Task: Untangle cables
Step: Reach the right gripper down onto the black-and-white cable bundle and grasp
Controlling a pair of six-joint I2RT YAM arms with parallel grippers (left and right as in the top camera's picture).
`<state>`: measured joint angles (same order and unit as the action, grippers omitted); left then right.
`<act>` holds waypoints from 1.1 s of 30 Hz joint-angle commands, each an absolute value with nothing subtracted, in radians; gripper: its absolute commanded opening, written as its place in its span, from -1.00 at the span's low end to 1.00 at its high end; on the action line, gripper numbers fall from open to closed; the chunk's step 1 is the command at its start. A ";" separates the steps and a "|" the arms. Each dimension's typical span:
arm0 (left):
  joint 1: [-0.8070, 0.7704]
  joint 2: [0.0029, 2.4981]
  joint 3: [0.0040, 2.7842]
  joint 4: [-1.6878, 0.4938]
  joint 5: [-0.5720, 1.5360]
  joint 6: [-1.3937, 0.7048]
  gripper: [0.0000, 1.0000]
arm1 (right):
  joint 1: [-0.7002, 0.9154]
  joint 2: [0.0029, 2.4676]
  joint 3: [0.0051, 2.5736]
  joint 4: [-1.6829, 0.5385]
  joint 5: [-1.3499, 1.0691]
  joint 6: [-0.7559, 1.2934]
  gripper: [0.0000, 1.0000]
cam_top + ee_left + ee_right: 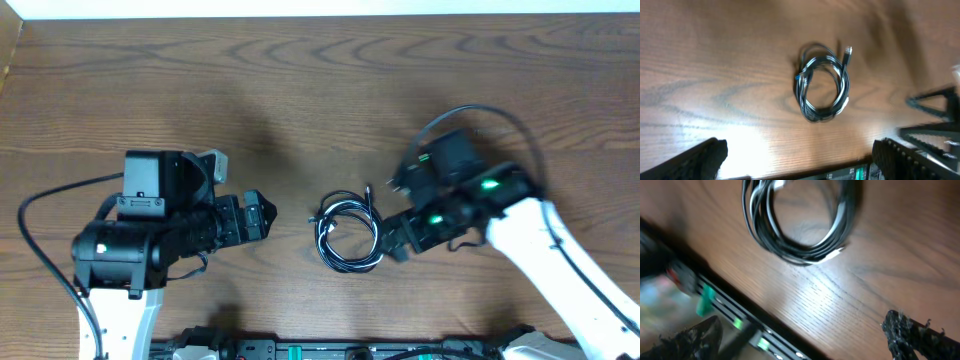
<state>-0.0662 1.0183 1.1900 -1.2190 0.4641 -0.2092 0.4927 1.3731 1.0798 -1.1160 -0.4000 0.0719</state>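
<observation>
While the small coil of thin black cords [348, 238], one strand white, lies bunched on the brown wooden desk [300, 90] near its robot-side edge, the right gripper [393, 238] hangs just beside it and the left gripper [262, 218] near, each with fingers spread and empty. The step looks like the approach; next, the right one should pinch the coil.

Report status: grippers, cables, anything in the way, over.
Left gripper open, empty. Right gripper open, empty, close beside the coil. Cables in one coil between them, not gripped. Nothing in the way.
</observation>
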 commanded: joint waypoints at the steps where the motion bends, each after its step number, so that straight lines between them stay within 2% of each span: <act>1: -0.065 1.009 1.292 -1.273 0.487 -0.052 0.96 | 0.608 1.451 1.082 -1.088 -0.239 -0.025 0.98; 8: -0.065 0.926 1.330 -1.282 0.299 -0.015 0.96 | 0.741 1.611 1.082 -0.970 -0.167 -0.137 0.91; 14: -0.065 0.888 1.330 -1.302 0.294 -0.015 0.96 | 0.829 1.695 1.082 -0.871 -0.163 -0.173 0.70; 26: -0.065 0.888 1.330 -1.332 0.294 -0.015 0.95 | 0.897 1.790 1.081 -0.713 -0.163 -0.173 0.50; 30: -0.065 0.888 1.330 -1.332 0.294 -0.015 0.96 | 0.897 1.804 1.081 -0.697 -0.163 -0.173 0.33; 33: -0.065 0.888 1.330 -1.332 0.294 -0.015 0.96 | 0.897 1.805 1.081 -0.694 -0.163 -0.173 0.01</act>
